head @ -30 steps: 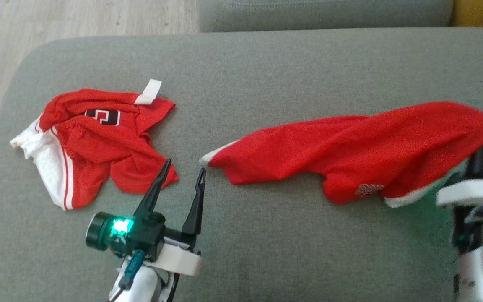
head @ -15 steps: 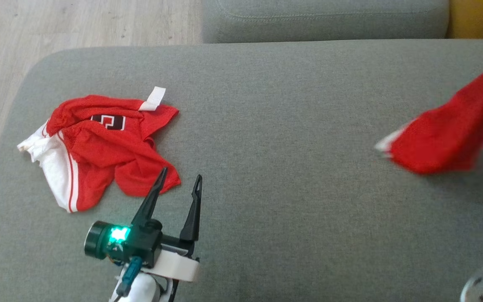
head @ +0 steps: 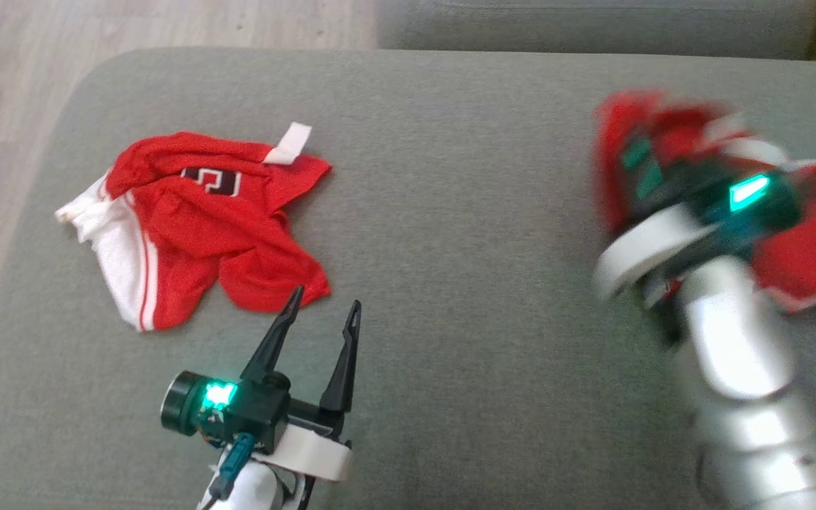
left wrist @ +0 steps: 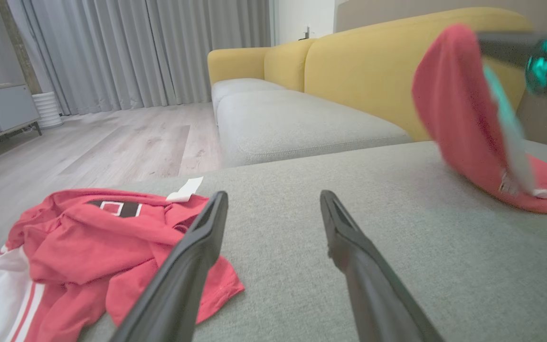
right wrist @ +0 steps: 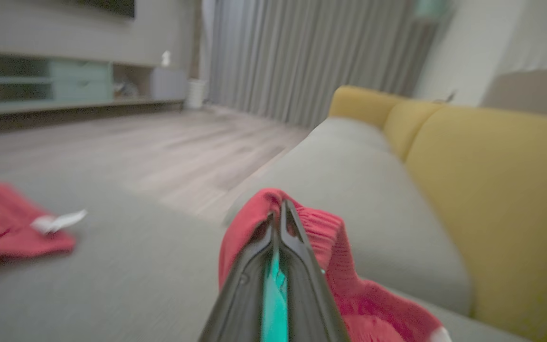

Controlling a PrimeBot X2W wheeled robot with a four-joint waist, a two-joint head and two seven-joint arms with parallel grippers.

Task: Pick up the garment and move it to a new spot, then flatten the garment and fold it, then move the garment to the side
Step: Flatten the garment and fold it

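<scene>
Right end effector (right wrist: pixel 280 209) amid red garment (right wrist: pixel 333 230)

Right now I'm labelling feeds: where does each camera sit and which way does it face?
Head view: on the head, looking down at the grey cushion; open left gripper, blurred right forearm.
Left wrist view: on that wrist, looking across the cushion toward the yellow sofa back; own fingers spread.
Right wrist view: on that wrist, facing the yellow sofa back; right gripper shut on the held garment.
Shared: all show the crumpled red-and-white garment.
</scene>
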